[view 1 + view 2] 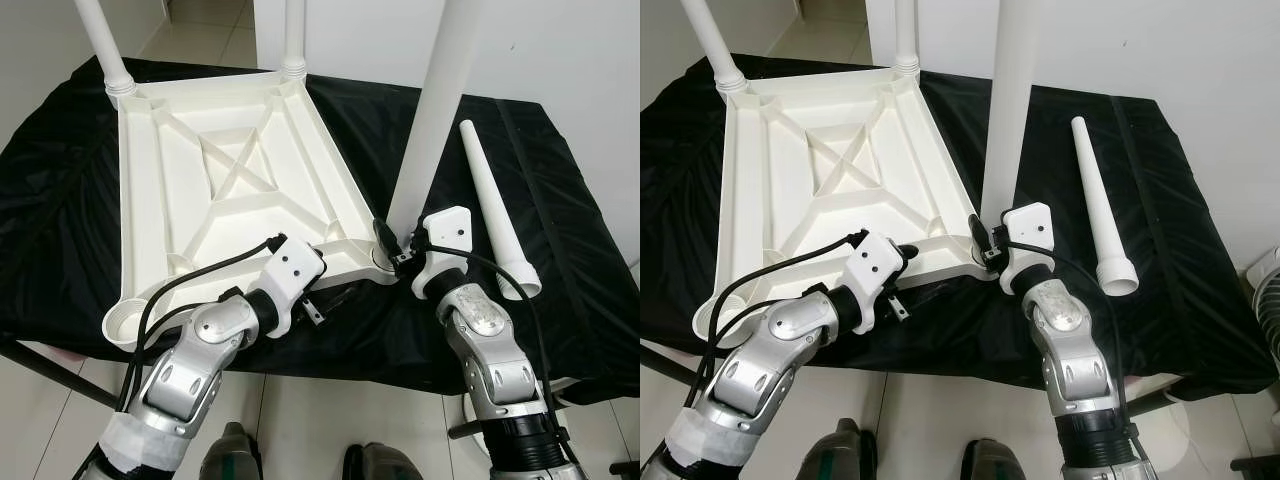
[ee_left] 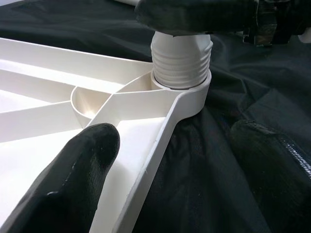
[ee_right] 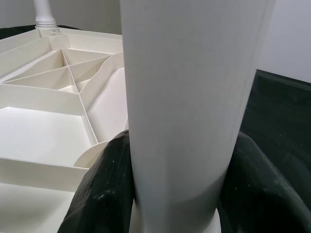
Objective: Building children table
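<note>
**Leg held upright in the near corner socket**

The white tabletop (image 1: 240, 170) lay upside down on a black cloth (image 1: 560, 200). At its near right corner, the right gripper (image 1: 395, 245) pinched an upright leg (image 1: 435, 110) whose threaded end sat in the socket. The left gripper (image 1: 318, 308), fingers spread, straddled the tabletop's near rim just beside that corner. Two legs stood at the far corners; a loose leg (image 1: 495, 205) lay beyond the tabletop's right edge.

all three upright table legs run off the top edge, the near one (image 1: 432, 120) included; its threaded base (image 2: 181, 60) is partly covered by the right hand (image 1: 392, 245), whose left fingertip shows beside it
</note>
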